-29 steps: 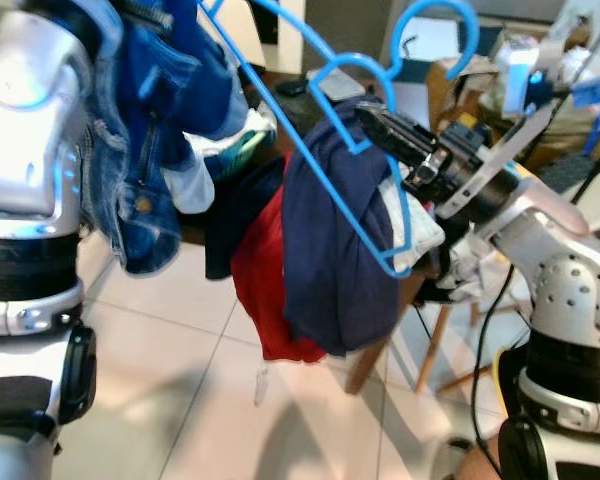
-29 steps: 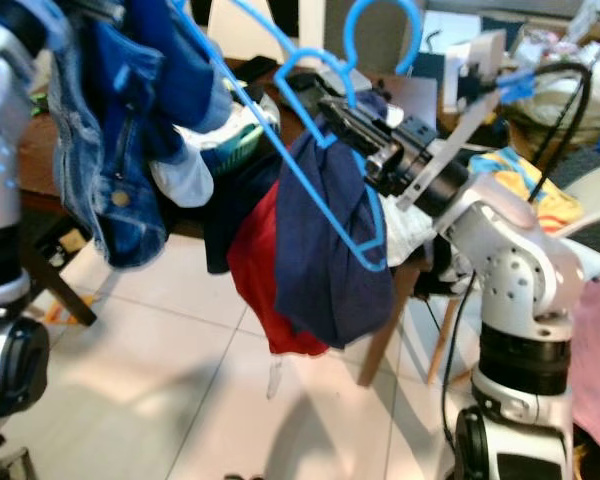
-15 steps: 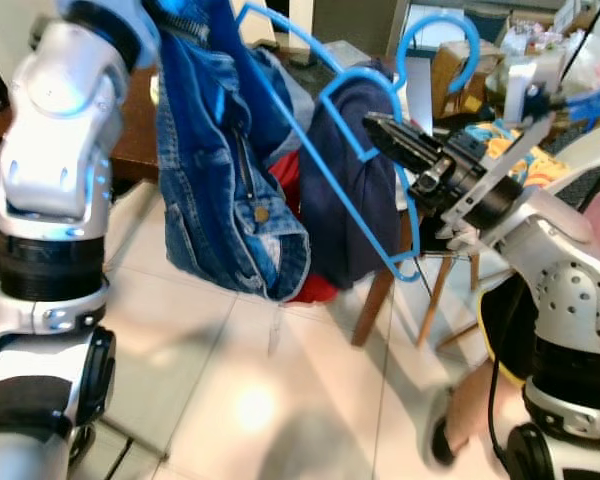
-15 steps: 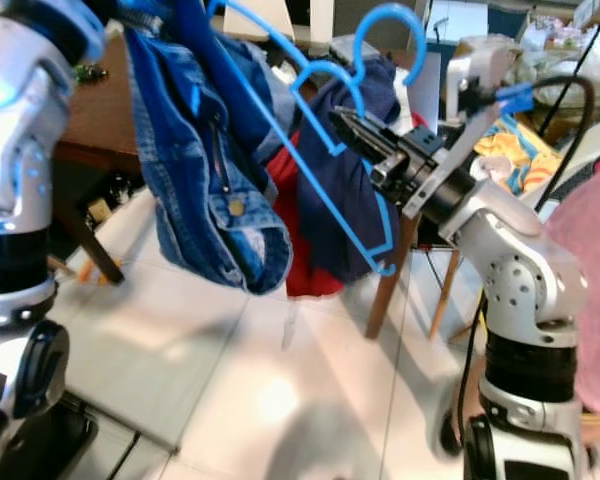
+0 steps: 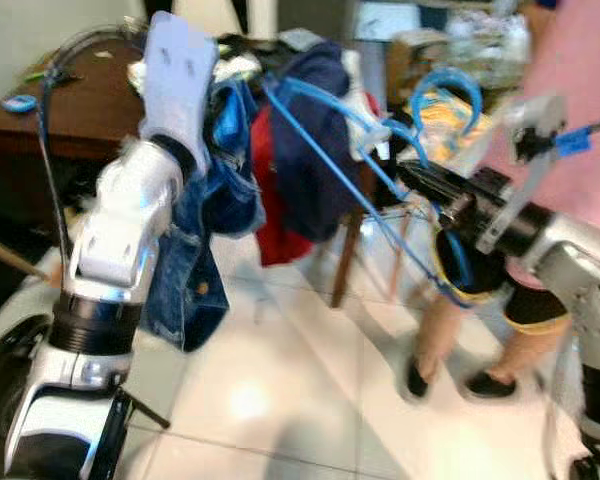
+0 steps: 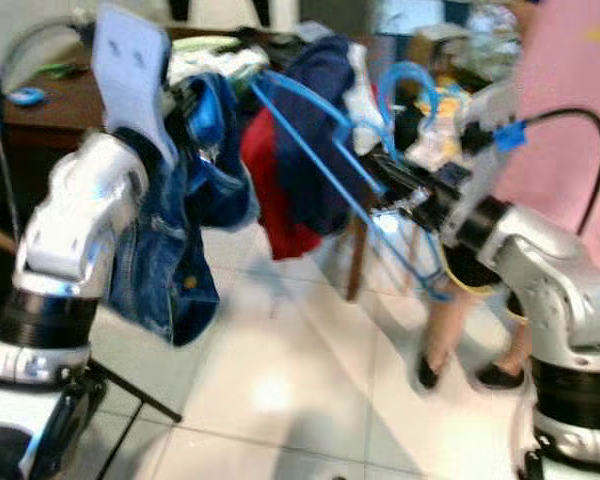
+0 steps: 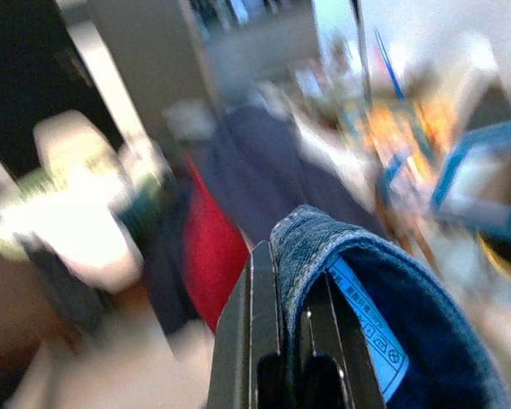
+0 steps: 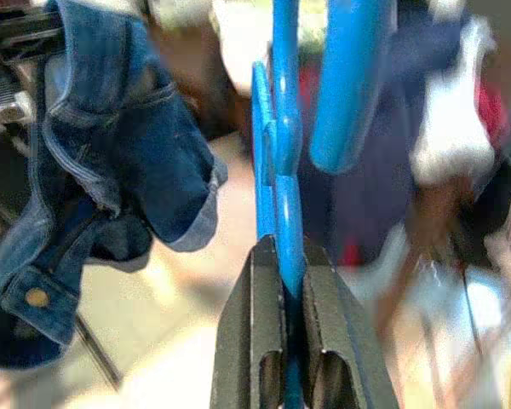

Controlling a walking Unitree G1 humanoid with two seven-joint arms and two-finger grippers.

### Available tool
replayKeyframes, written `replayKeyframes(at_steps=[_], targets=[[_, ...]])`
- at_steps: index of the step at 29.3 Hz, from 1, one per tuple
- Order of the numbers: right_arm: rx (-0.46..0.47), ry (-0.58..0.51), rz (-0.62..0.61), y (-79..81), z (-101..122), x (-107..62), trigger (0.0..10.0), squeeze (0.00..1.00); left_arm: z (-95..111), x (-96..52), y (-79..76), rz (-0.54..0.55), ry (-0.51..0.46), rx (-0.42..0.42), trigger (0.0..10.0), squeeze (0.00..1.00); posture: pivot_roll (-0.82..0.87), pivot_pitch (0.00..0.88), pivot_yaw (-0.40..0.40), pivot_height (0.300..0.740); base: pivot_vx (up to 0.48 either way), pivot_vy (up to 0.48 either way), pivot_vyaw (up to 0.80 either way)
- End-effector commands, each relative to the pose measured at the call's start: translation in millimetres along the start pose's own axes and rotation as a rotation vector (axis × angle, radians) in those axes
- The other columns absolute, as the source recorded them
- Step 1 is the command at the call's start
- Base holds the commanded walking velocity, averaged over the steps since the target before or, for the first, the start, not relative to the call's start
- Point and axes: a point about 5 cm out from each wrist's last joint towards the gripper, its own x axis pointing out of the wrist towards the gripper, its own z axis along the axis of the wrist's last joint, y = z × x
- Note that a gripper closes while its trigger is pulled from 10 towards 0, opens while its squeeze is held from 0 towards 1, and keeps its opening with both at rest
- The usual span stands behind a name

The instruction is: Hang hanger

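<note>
A blue plastic hanger (image 5: 350, 185) is held slanting in front of me, with my right gripper (image 5: 408, 174) shut on its frame just below the hook (image 5: 446, 84). The right wrist view shows the fingers clamped on the blue bar (image 8: 285, 128). The hanger's far end is clear of the blue denim jacket (image 5: 195, 260), which hangs from my raised left arm. My left gripper (image 7: 291, 281) is shut on the jacket's collar (image 7: 366, 315), beside its blue label.
A wooden table draped with navy (image 5: 305, 150) and red (image 5: 268, 205) clothes stands straight ahead. The dark wooden table (image 5: 50, 125) extends to the left. A person in a pink top (image 5: 570, 70) stands close at the right, legs (image 5: 430, 330) behind my right arm. The tiled floor (image 5: 300, 400) lies below.
The camera has swung, so the table and clothes sit further back and left. A person in pink has come into view at the right. Both grippers keep their holds.
</note>
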Motion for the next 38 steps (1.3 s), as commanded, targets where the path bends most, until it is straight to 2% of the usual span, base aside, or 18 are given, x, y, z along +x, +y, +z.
replayKeyframes(at_steps=[1, 9, 12, 14, 16, 19, 28, 31, 32, 35, 36, 38], targets=[[-0.029, 0.029, -0.007, -0.7, -1.3, -1.0, 10.0, 0.0, 13.1, 1.5, -0.1, -0.008, -0.055, 0.023, 10.0, 0.0, 0.07, 0.142, 0.002, 0.74, 0.0, 0.0, -0.78], [-0.045, 0.106, -0.054, -6.8, -12.5, -6.0, 10.0, 0.0, 7.0, -1.1, -6.8, -0.04, -0.046, 0.021, 10.0, 0.0, 0.06, 0.143, -0.003, 0.74, 0.0, 0.0, -0.78], [-0.035, 0.166, -0.081, -5.8, -24.9, -8.0, 10.0, 0.0, -7.9, -6.4, -13.5, -0.072, -0.004, 0.011, 10.0, 0.0, 0.06, 0.144, -0.006, 0.74, 0.0, 0.0, -0.78], [-0.035, 0.166, -0.081, -5.8, -24.9, -8.0, 10.0, 0.0, -7.9, -6.4, -13.5, -0.072, -0.004, 0.011, 10.0, 0.0, 0.06, 0.144, -0.006, 0.74, 0.0, 0.0, -0.79], [-0.017, 0.21, -0.101, -3.4, -36.7, -11.8, 10.0, 0.0, -21.5, -12.4, -17.3, -0.085, 0.036, 0.01, 10.0, 0.0, 0.05, 0.147, -0.011, 0.74, 0.0, 0.0, -0.78], [-0.01, 0.238, -0.112, -1.3, -44.7, -16.4, 10.0, 0.0, -27.9, -15.6, -19.2, -0.087, 0.053, 0.008, 10.0, 0.0, 0.05, 0.148, -0.01, 0.74, 0.0, 0.0, -0.78], [-0.006, 0.265, -0.13, -1.5, -48.9, -23.6, 10.0, 0.0, -26.8, -13.4, -22.7, -0.095, 0.048, 0.002, 10.0, 0.0, 0.03, 0.148, -0.013, 0.74, 0.0, 0.0, -0.78], [0.071, 0.225, -0.158, 9.5, -53.8, -16.9, 10.0, 0.0, -35.4, -17.1, -27.8, -0.103, 0.07, -0.01, 10.0, 0.0, 0.02, 0.15, -0.019, 0.74, 0.0, 0.0, -0.78], [0.071, 0.225, -0.158, 9.5, -53.8, -16.9, 10.0, 0.0, -35.4, -17.1, -27.8, -0.103, 0.07, -0.01, 10.0, 0.0, 0.02, 0.15, -0.019, 0.74, 0.0, 0.0, -0.79], [0.171, 0.179, -0.175, 34.8, -70.9, -13.4, 10.0, 0.0, -54.8, -31.5, -33.4, -0.072, 0.139, -0.078, 10.0, 0.0, 0.02, 0.154, -0.031, 0.74, 0.0, 0.0, -0.79], [0.171, 0.179, -0.175, 34.8, -70.9, -13.4, 10.0, 0.0, -54.8, -31.5, -33.4, -0.072, 0.139, -0.078, 10.0, 0.0, 0.02, 0.154, -0.031, 0.74, 0.0, 0.0, -0.79], [0.246, 0.121, -0.208, 46.2, -76.8, -14.4, 10.0, 0.0, -64.9, -43.1, -39.5, -0.08, 0.177, -0.098, 10.0, 0.0, 0.02, 0.156, -0.03, 0.74, 0.0, 0.0, -0.79]])
